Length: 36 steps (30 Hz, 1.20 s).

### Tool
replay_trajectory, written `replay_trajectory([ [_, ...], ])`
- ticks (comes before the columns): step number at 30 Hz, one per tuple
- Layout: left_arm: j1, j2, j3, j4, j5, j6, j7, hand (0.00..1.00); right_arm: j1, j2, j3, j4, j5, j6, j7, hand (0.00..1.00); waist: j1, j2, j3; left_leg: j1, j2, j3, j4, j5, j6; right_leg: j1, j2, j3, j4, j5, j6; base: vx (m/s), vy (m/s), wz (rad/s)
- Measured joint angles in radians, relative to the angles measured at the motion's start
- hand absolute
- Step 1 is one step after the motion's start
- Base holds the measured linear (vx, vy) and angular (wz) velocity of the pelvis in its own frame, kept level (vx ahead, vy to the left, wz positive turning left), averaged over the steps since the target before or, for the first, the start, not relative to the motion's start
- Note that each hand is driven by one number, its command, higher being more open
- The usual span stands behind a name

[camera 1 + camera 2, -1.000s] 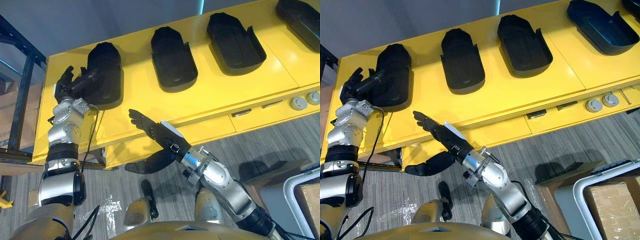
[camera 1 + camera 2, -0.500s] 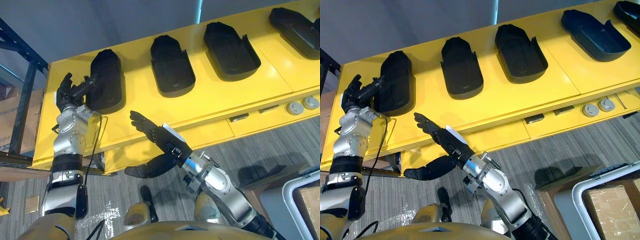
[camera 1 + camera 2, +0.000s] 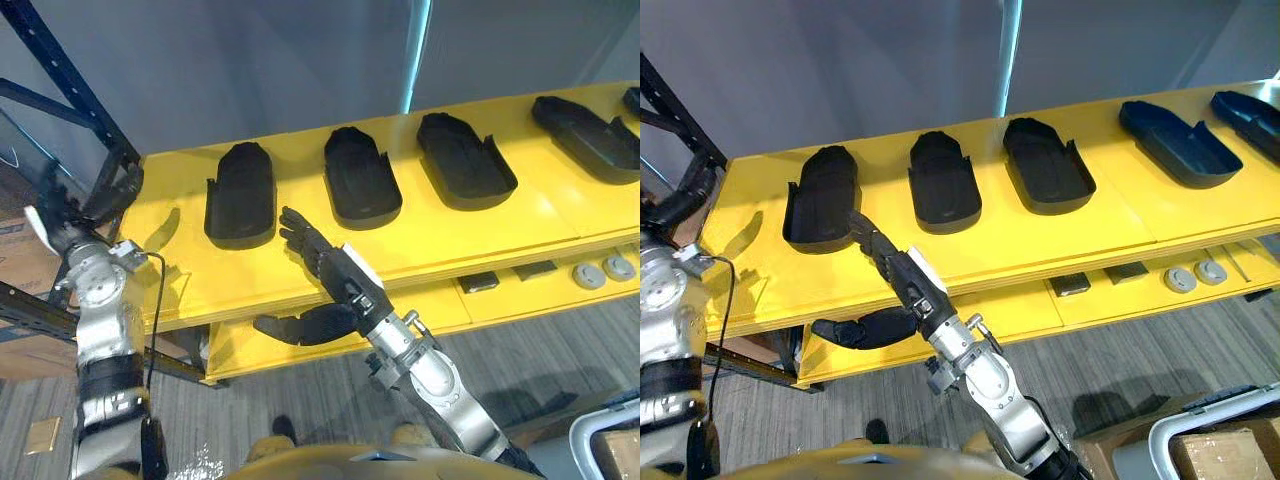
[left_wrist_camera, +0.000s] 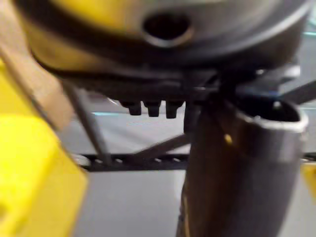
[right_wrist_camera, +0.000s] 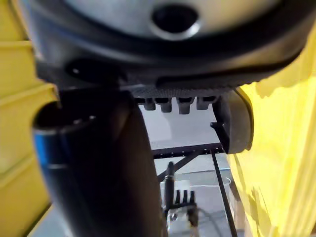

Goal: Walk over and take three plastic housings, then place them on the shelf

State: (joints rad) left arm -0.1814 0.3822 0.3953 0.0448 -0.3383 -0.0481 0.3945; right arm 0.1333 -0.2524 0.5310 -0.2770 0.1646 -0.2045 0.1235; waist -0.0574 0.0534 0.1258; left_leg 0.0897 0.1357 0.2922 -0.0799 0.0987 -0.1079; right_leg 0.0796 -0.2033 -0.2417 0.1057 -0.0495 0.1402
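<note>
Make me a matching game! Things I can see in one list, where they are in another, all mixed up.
Things:
1. left hand
2. right hand
3. black housings
4. round grey discs

Places:
A. on the lower ledge
B. in a row on the yellow tabletop
C. above the tabletop's front edge
D. by the tabletop's left end

Pairs: 1-D, 2-C, 3-B, 4-A

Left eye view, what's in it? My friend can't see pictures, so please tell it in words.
A row of black plastic housings lies on a long yellow table. The robot's right hand stretches open above the table's front edge, near the leftmost one, holding nothing. Its left hand is up, open, beside a dark blue rack.
</note>
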Motion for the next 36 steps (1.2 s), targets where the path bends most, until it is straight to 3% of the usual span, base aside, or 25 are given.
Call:
replay_trajectory([
  [2, 0.075, -0.044, -0.002, -0.149, -0.001, -0.065, -0.051, 1.00, 0.016, 0.023, -0.050, -0.001, 0.000, -0.011, -0.016, 1.00, 0.001, -0.005, -0.010, 0.010, -0.003, 0.000, -0.002, -0.001, 0.000, 0.016, -0.001, -0.001, -0.015, 0.005, 0.001, 0.00, 0.000, 0.00],
  [4, 0.198, -0.126, -0.043, -0.334, -0.001, -0.170, -0.131, 1.00, 0.021, 0.065, -0.183, -0.006, -0.001, -0.054, -0.060, 1.00, 0.006, -0.005, -0.031, 0.010, -0.005, 0.002, -0.002, -0.002, 0.000, 0.022, -0.001, 0.000, -0.029, 0.014, 0.004, 0.00, 0.000, 0.00],
  [7, 0.329, -0.215, -0.110, -0.418, 0.022, -0.269, -0.232, 1.00, 0.022, 0.093, -0.382, -0.034, -0.001, -0.111, -0.132, 1.00, 0.011, 0.008, -0.045, 0.024, -0.003, 0.005, -0.003, -0.005, -0.001, 0.044, 0.005, 0.001, -0.050, 0.023, 0.004, -0.03, 0.005, -0.04],
  [9, 0.416, -0.265, -0.148, -0.444, 0.042, -0.305, -0.290, 1.00, 0.028, 0.112, -0.502, -0.046, -0.002, -0.148, -0.192, 1.00, 0.010, 0.015, -0.057, 0.024, 0.000, 0.008, -0.004, -0.007, -0.002, 0.042, 0.009, 0.002, -0.063, 0.025, 0.003, -0.04, -0.003, -0.04],
  [12, 0.533, -0.309, -0.184, -0.456, 0.117, -0.348, -0.341, 1.00, 0.063, 0.164, -0.666, -0.049, -0.096, -0.177, -0.357, 1.00, 0.011, 0.023, -0.063, 0.023, 0.012, 0.014, -0.004, -0.006, -0.005, 0.042, 0.022, 0.004, -0.079, 0.030, -0.008, -0.02, -0.014, -0.07],
  [16, 0.588, -0.336, -0.194, -0.444, 0.334, -0.406, -0.174, 1.00, 0.162, 0.220, -0.757, -0.041, -0.247, -0.181, -0.578, 1.00, 0.012, 0.016, -0.071, 0.024, 0.030, 0.029, -0.004, -0.007, -0.013, 0.040, 0.039, 0.012, -0.090, 0.039, -0.007, 0.02, -0.026, -0.11],
  [20, 0.598, -0.358, -0.189, -0.360, 0.537, -0.462, 0.129, 1.00, 0.237, 0.294, -0.828, 0.059, -0.355, -0.204, -0.847, 1.00, 0.018, -0.006, -0.082, 0.024, 0.046, 0.049, -0.003, -0.014, -0.022, 0.038, 0.045, 0.023, -0.090, 0.042, -0.007, 0.03, -0.010, -0.11],
  [24, 0.643, -0.405, -0.179, -0.217, 0.555, -0.491, 0.290, 1.00, 0.285, 0.340, -0.892, 0.276, -0.310, -0.205, -0.964, 1.00, 0.031, -0.022, -0.098, 0.027, 0.051, 0.060, -0.003, -0.030, -0.025, 0.043, 0.041, 0.019, -0.090, 0.041, -0.007, 0.03, 0.005, -0.01],
  [27, 0.671, -0.460, -0.175, -0.034, 0.583, -0.496, 0.374, 1.00, 0.296, 0.346, -0.927, 0.473, -0.189, -0.203, -0.997, 1.00, 0.031, -0.032, -0.096, 0.026, 0.053, 0.096, -0.002, -0.029, -0.023, 0.054, 0.031, -0.007, -0.089, 0.038, -0.004, 0.01, 0.006, 0.22],
  [30, 0.685, -0.493, -0.178, 0.154, 0.584, -0.495, 0.405, 1.00, 0.295, 0.347, -0.940, 0.668, -0.122, -0.197, -0.994, 1.00, 0.048, -0.042, -0.092, 0.044, 0.050, 0.103, -0.007, -0.026, -0.022, 0.077, 0.028, -0.023, -0.088, 0.029, -0.002, 0.01, 0.002, 0.16],
  [36, 0.683, -0.491, -0.192, 0.439, 0.582, -0.490, 0.392, 1.00, 0.265, 0.336, -0.936, 1.013, 0.067, -0.175, -0.854, 1.00, 0.084, -0.065, -0.089, 0.058, 0.043, 0.090, -0.009, -0.021, -0.022, 0.082, 0.013, -0.064, -0.039, -0.027, -0.007, 0.00, 0.000, 0.19],
])
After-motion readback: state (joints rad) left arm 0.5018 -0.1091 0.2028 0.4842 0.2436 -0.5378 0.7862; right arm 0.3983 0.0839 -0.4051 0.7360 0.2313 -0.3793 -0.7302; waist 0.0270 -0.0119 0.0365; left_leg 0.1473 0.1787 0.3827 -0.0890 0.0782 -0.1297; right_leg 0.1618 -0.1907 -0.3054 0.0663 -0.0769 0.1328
